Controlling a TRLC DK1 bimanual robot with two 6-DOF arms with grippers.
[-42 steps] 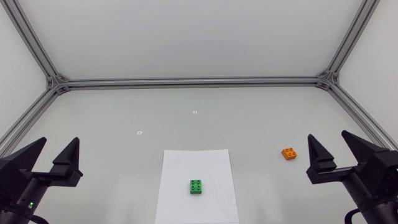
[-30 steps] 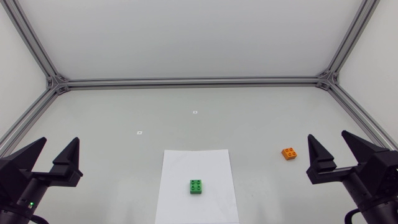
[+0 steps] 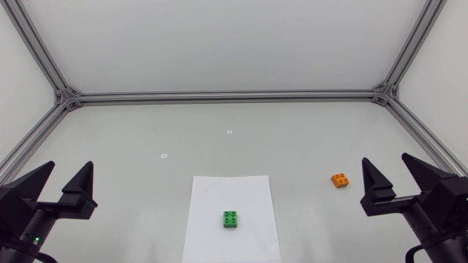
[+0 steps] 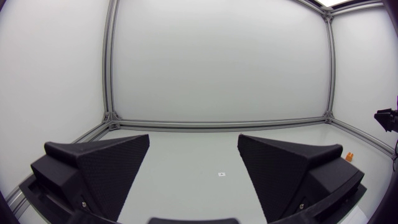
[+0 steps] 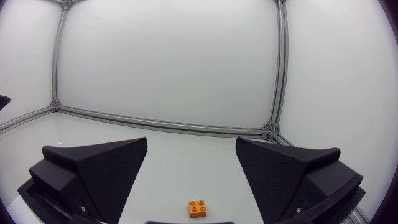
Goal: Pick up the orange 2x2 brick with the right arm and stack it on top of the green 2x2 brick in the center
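Observation:
The orange 2x2 brick [image 3: 340,180] lies on the table at the right, a short way ahead of my right gripper [image 3: 390,170]. In the right wrist view the orange brick [image 5: 198,208] sits between and ahead of the open fingers [image 5: 99,168]. The green 2x2 brick [image 3: 231,219] stands on a white sheet of paper [image 3: 231,190] at the front centre. My left gripper [image 3: 64,178] is open at the front left, with nothing between its fingers. The left wrist view shows the left gripper [image 4: 194,158] open and the orange brick [image 4: 349,157] far off beside one finger.
An aluminium frame [image 3: 227,96] runs along the table's back and sides. Two small white markers [image 3: 164,155] lie on the table behind the paper.

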